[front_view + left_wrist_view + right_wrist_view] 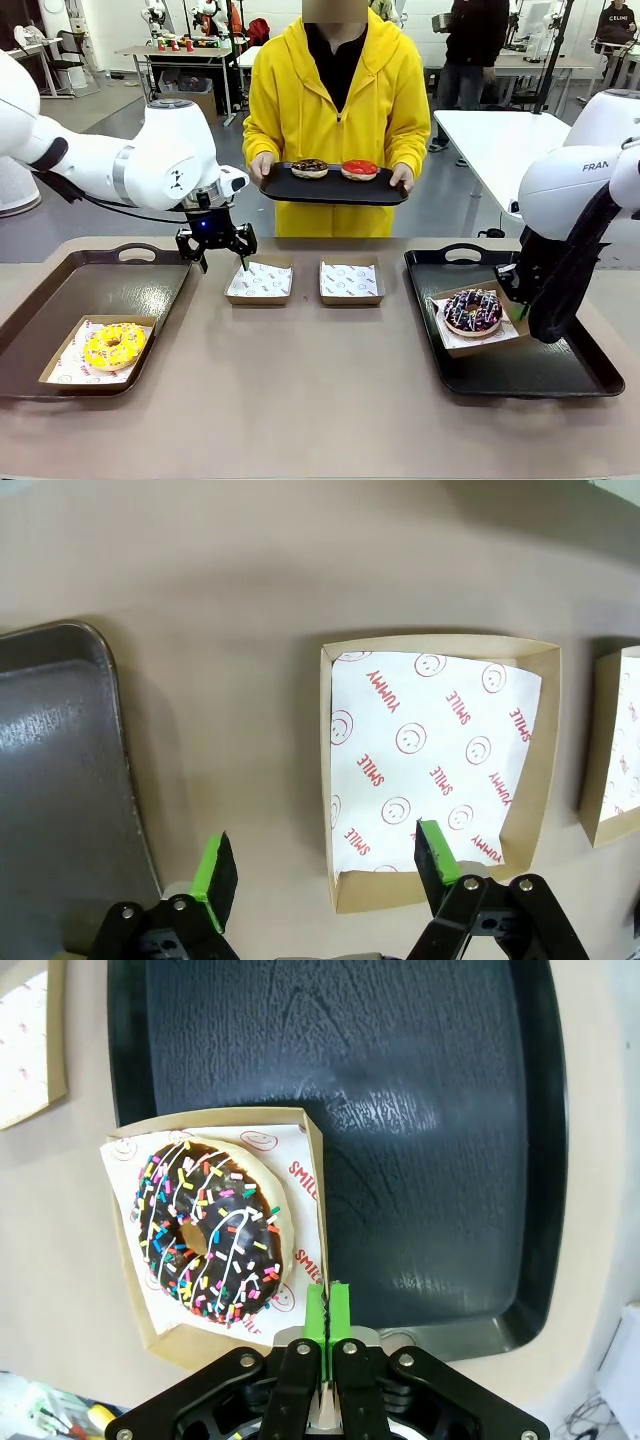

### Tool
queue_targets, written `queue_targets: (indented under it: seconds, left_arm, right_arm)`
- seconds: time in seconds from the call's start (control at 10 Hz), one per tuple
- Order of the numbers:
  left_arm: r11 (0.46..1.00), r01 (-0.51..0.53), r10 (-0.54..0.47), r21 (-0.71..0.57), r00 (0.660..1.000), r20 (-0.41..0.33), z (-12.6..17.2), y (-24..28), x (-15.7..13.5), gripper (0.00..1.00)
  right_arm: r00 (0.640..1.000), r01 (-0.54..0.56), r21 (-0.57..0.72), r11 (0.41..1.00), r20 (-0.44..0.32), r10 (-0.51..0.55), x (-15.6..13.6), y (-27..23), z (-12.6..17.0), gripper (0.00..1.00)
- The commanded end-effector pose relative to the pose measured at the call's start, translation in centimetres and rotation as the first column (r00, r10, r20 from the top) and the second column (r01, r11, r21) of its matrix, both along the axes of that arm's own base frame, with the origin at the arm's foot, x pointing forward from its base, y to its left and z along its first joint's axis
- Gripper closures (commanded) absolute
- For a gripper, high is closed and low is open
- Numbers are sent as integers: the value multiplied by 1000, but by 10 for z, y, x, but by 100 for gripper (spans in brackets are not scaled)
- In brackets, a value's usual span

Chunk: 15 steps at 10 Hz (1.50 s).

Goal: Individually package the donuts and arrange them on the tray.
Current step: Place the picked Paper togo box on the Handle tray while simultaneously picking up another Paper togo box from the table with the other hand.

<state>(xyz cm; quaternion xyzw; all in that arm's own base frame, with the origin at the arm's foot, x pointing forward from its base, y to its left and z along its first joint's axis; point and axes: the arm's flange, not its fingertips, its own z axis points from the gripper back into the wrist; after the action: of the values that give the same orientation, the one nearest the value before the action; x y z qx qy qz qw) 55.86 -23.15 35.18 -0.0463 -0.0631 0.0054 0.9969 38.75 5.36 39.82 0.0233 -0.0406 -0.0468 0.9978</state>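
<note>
The left tool [325, 865] is hanging wide open, holding nothing, straddling one wall of the empty box [440, 760] near the counter's [320, 400] far edge; dropping straight down, it could be crushing that wall. The right tool [328, 1305] is sitting shut against the rim of the filled box [155, 1335], where the purple donut [212, 1230] is held just above the right-hand tray [430, 1110]; any tug risks tipping it.
</note>
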Motion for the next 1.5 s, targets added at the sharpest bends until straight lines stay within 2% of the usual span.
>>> queue_targets:
  seconds: [0.0, 0.4, 0.7, 1.4]
  left_arm:
    - [1000, 5, -6, -9, 999, -41, -1, -4, 11, 7]
    - [1000, 21, -20, 22, 999, -46, -9, -8, 12, 7]
    - [998, 30, -28, 47, 998, -57, -15, -15, 13, 7]
    - [998, 42, -40, 40, 998, -49, -21, -18, 16, 7]
  right_arm:
    - [1000, -7, 9, 1000, 3, 7, -30, -11, -28, 99]
    - [1000, -2, 10, 1000, -15, 2, -32, -19, -37, 99]
    - [997, -23, -8, 1000, -76, 22, -42, -12, -42, 99]
    - [996, -21, -14, 1000, -85, 20, -43, -11, -46, 99]
